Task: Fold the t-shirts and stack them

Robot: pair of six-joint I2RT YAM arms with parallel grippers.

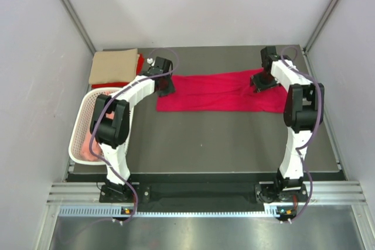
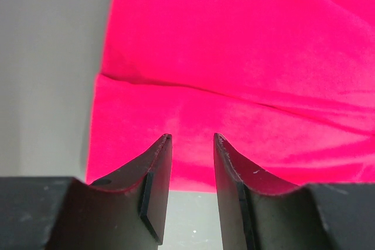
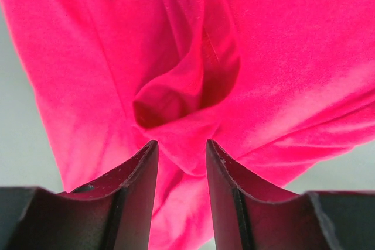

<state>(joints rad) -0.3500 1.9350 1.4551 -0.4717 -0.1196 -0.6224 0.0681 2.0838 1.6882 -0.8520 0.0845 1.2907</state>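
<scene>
Quick status from the remote desk. The crimson t-shirt [image 1: 217, 93] is stretched out flat with its long axis running straight from one gripper to the other, so each arm sits at its own end and neither is nearer overall.

The left gripper [image 2: 191, 144] hangs right over its end's hem. Its jaws are only a narrow slit apart and the cloth under them is flat and slack, so I'd say it's got nothing. The right gripper [image 3: 181, 147] has the same narrow gap, with a puckered tuck of red below it, and I read that one as not pinched on the shirt either.

The rest of the shirt runs inward from each tool, toward the other arm. My guess is the next fold hinges on both ends moving together across that axis, so both need a bite first.

The folded tan shirt [image 1: 114, 65] sits just outboard of the left tool.
</scene>
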